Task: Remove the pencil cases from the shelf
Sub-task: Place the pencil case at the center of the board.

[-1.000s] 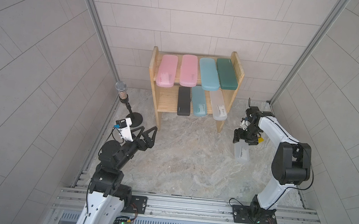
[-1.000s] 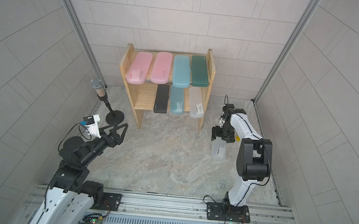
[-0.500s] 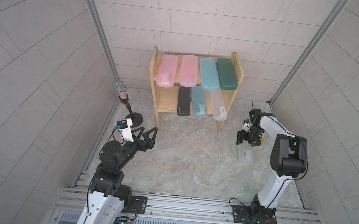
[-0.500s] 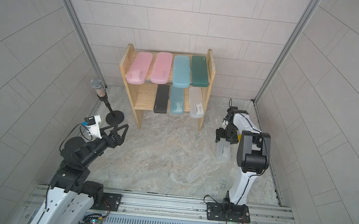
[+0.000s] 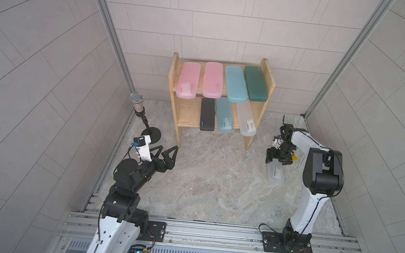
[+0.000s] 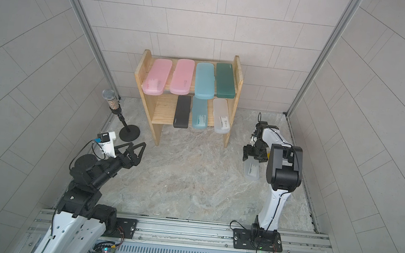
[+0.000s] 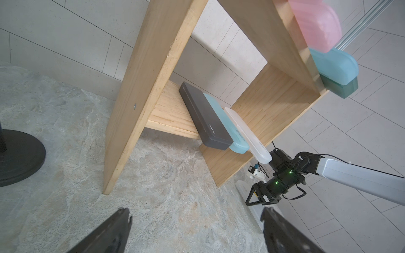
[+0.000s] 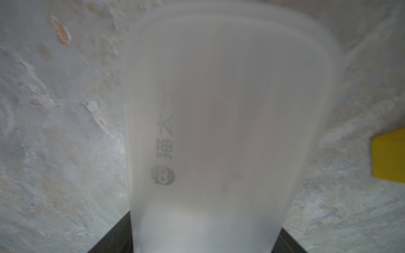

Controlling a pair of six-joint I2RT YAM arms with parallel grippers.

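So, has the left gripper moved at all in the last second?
Yes, slightly. The left gripper sits open a little right and toward the front of where it was a second ago, just beside the microphone stand's round base.

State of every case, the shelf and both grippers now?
Shelf: upright.
Pink cases: flat, top tier.
Upper blue case: flat, top tier.
Green case: flat, top tier.
Black case: flat, lower tier.
Lower blue case: flat, lower tier.
Shelved frosted case: lower tier, overhanging front.
Held frosted case: off shelf, gripped.
Right gripper: shut on it.
Left gripper: open, empty.
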